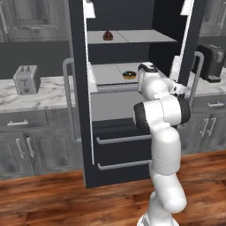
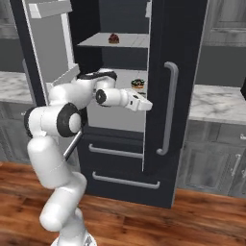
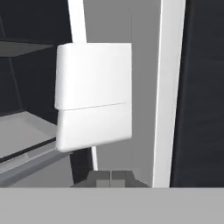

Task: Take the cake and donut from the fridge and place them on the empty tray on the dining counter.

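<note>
Grey cabinets and white marble surface (image 1: 48, 95) line the wall behind the black fridge (image 1: 114, 145), whose two doors stand open above a wooden floor (image 1: 44, 198). Inside, the cake (image 1: 107, 35) sits on the upper shelf and the donut (image 1: 129, 74) on the shelf below, both toward the front. From the left base view a toaster (image 1: 25, 79) shows on the surface at left and a dark coffee machine (image 1: 212, 62) at right. From the right base view the gripper (image 2: 146, 104) reaches across the fridge opening, just in front of and below the donut, apart from it. The hand view faces a white door bin (image 3: 94, 94) on the inner door, with the jaws closed on nothing.
</note>
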Tool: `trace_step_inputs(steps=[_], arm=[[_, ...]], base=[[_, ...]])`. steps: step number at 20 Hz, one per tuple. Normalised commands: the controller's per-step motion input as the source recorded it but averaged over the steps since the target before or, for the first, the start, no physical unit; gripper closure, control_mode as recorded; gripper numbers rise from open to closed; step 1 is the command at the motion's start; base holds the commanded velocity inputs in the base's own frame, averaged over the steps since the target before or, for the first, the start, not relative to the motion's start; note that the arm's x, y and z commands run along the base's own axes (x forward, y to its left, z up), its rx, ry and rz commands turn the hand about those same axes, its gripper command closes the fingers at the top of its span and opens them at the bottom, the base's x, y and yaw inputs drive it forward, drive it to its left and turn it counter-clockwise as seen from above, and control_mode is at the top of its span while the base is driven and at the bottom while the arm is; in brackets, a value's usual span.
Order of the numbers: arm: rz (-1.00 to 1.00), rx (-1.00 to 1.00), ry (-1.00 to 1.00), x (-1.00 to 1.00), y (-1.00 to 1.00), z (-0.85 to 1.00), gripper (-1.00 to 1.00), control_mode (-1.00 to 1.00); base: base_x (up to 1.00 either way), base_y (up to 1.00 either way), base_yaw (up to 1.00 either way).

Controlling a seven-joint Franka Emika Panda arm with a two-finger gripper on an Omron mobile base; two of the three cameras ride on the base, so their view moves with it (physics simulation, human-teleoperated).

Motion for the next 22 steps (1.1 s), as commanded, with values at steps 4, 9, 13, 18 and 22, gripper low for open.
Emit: trace_step_inputs(steps=[4, 9, 13, 18, 22], arm=[[-0.09, 0.2, 0.01, -0.79, -1.0, 0.0, 1.0, -1.0], [-0.08, 0.17, 0.01, -0.73, -1.0, 0.0, 1.0, -1.0], [-0.04, 0.14, 0.0, -0.47, -1.0, 0.13, 1.0, -1.0], [-0.01, 0.19, -0.05, -0.5, -0.78, 0.34, 1.0, -1.0], [0.11, 0.0, -0.02, -0.46, 0.1, 0.36, 1.0, -1.0]], base=[[0.0, 0.0, 0.0], [0.0, 0.0, 0.0], [0.0, 0.0, 0.0], [0.0, 0.0, 0.0], [0.0, 0.0, 0.0]])
